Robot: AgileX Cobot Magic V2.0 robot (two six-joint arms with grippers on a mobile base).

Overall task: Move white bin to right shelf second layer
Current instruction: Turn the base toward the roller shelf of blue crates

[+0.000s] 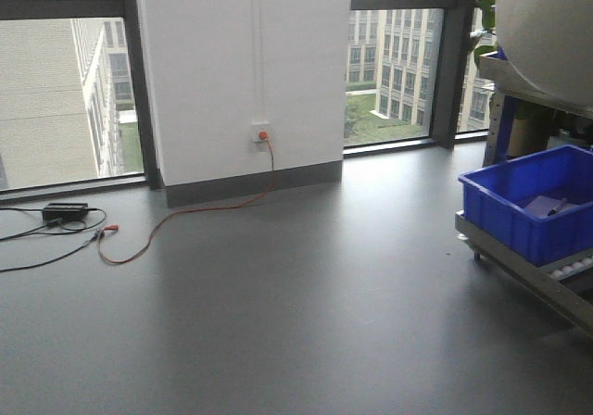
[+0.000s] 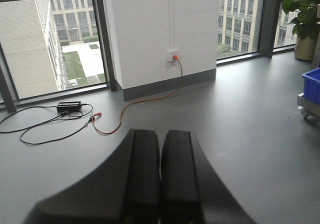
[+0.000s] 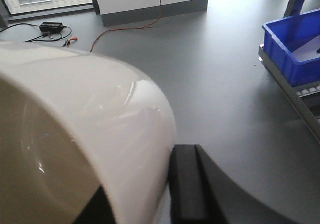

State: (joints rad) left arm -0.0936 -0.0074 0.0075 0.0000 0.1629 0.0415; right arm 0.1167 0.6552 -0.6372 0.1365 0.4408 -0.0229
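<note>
The white bin (image 3: 85,114) fills the left of the right wrist view, held in the air over the grey floor. My right gripper (image 3: 141,196) is shut on its wall, with one dark finger (image 3: 186,184) outside and the other inside the rim. In the front view the white bin (image 1: 547,31) hangs at the top right, in front of the right shelf. A steel level of that shelf (image 1: 530,93) shows just under the bin. My left gripper (image 2: 160,136) is shut and holds nothing, pointing forward.
A blue crate (image 1: 533,202) sits on the shelf's low roller level (image 1: 547,281), also seen as the blue crate (image 3: 295,49). An orange cable (image 1: 185,213) and a black adapter (image 1: 65,211) lie on the floor by the white wall. A potted plant (image 2: 302,14) stands by the window.
</note>
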